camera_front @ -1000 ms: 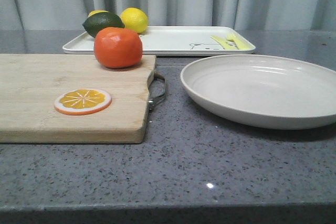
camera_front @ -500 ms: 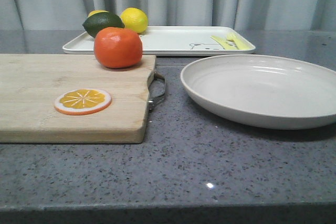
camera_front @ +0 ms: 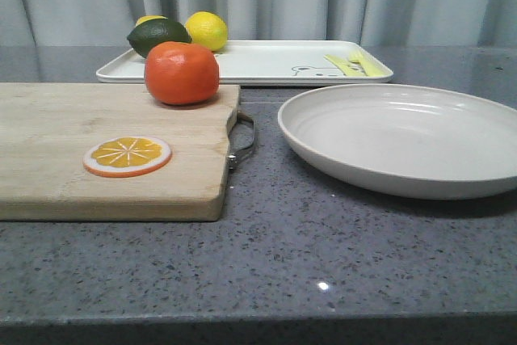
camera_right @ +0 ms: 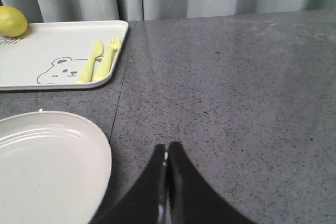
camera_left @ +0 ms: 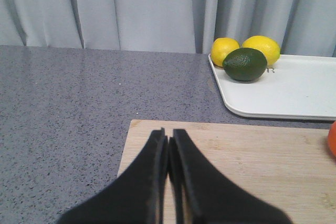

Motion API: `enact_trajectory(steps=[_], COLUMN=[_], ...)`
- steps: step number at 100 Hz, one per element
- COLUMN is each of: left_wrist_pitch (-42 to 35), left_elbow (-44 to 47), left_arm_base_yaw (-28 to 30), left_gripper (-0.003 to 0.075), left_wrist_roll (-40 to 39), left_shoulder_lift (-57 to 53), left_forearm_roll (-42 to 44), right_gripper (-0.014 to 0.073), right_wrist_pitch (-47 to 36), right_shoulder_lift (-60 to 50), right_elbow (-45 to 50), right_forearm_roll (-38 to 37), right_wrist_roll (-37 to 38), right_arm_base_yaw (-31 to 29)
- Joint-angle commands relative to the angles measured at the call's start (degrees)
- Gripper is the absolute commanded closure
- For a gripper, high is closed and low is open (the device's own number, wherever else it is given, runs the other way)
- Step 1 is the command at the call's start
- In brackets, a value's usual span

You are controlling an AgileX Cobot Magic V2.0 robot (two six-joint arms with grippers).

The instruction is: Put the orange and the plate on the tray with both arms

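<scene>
The orange sits at the far right corner of a wooden cutting board; its edge shows in the left wrist view. The off-white plate lies on the counter right of the board, also in the right wrist view. The white tray lies behind them, seen in both wrist views. My left gripper is shut and empty over the board's far left part. My right gripper is shut and empty over the counter beside the plate. Neither gripper shows in the front view.
Two yellow lemons and a dark green avocado rest on the tray's left end; a yellow fork and knife lie on its right end. An orange slice disc lies on the board. A metal handle sticks out of the board's right side.
</scene>
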Motion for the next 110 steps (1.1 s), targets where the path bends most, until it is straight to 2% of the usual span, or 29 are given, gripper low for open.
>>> enact_trajectory(steps=[1, 36, 75, 88, 97, 110], left_wrist_pitch=[-4.71, -6.82, -8.67, -6.54, -4.92, -4.73], left_elbow=[-3.41, -5.93, -6.45, -8.32, -10.29, -12.84], left_arm_base_yaw=[0.06, 0.06, 0.06, -0.66, -2.32, -5.89], left_gripper=[0.0739, 0.0739, 0.0738, 0.073, 0.0663, 0.0465], left_wrist_roll=[-0.5, -0.5, -0.5, -0.5, -0.5, -0.5], left_shoulder_lift=[2.6, 7.32, 8.88, 11.61, 13.58, 16.59], left_forearm_roll=[-0.48, -0.48, -0.75, -0.1, 0.14, 0.14], right_gripper=[0.0654, 0.0654, 0.0654, 0.0654, 0.0654, 0.0654], right_wrist_pitch=[-5.29, -8.67, -10.24, -10.12, -9.88, -9.88], right_shoulder_lift=[3.9, 14.76, 15.29, 15.29, 15.29, 15.29], right_elbow=[-3.9, -10.22, -10.11, -10.22, -10.17, -10.17], right_forearm_roll=[0.05, 0.05, 0.05, 0.05, 0.05, 0.05], right_wrist_roll=[-0.03, -0.03, -0.03, -0.03, -0.03, -0.03], right_arm_base_yaw=[-0.28, -0.28, -0.28, -0.28, -0.28, -0.28])
